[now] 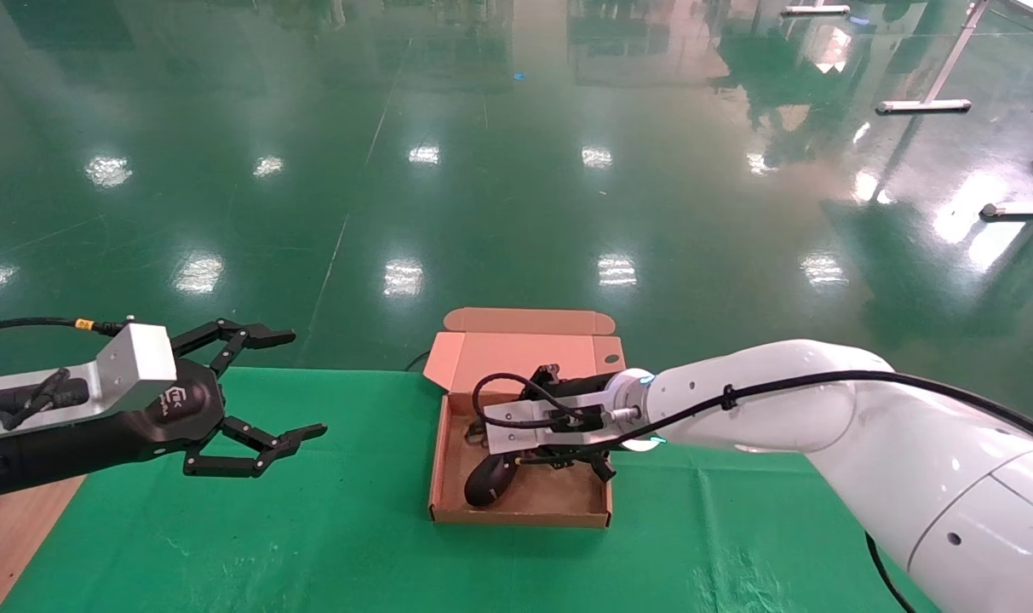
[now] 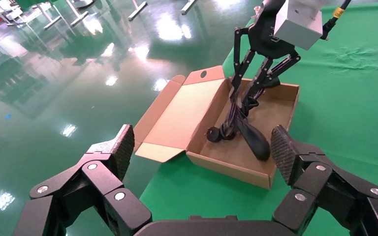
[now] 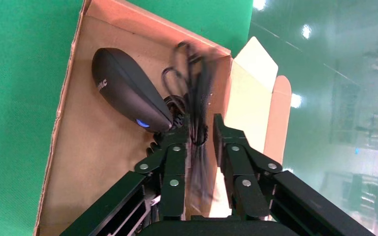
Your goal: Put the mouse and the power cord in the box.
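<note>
The brown cardboard box (image 1: 520,515) lies open on the green cloth, its lid (image 1: 525,349) tipped back. The black mouse (image 1: 488,481) rests on the box floor near the front left corner, its blue light showing in the right wrist view (image 3: 128,88). My right gripper (image 1: 490,438) reaches down into the box, and in its own view (image 3: 201,127) the fingers stand slightly apart. The power cord (image 3: 197,83) runs blurred between them, against one finger only. Its loops hang to the box floor beside the plug (image 2: 212,133). My left gripper (image 1: 299,385) hovers open to the left of the box.
The green cloth (image 1: 226,528) covers the table, with bare wood (image 1: 5,528) at the front left corner. The table's far edge runs beneath the box lid, and glossy green floor lies beyond it. Metal stand feet (image 1: 921,105) stand far off at the back right.
</note>
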Robot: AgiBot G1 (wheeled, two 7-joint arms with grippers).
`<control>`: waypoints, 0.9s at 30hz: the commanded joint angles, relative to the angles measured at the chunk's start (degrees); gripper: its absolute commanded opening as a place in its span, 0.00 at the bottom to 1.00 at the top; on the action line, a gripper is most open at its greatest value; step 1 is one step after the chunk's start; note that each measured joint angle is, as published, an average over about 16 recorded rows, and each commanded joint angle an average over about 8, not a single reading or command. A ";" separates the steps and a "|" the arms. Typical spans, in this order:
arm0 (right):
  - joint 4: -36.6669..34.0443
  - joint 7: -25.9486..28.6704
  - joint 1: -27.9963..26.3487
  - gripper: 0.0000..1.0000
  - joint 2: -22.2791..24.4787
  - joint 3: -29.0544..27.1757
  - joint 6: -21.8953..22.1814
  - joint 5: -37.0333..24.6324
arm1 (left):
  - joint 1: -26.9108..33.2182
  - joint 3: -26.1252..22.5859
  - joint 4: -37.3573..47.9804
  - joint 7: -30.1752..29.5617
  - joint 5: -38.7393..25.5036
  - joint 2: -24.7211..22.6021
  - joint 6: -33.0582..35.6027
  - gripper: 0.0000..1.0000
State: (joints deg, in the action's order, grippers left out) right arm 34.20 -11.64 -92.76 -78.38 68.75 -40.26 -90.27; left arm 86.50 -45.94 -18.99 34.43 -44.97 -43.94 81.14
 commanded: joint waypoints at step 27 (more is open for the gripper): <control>14.06 7.96 10.98 1.00 15.35 -18.98 -16.47 17.02 | -9.23 11.06 -20.26 -16.74 1.12 3.27 1.59 1.00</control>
State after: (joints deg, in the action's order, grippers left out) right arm 48.26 -3.68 -81.78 -63.02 49.76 -56.74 -73.23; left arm 77.27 -34.88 -39.27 17.68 -43.85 -40.66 82.73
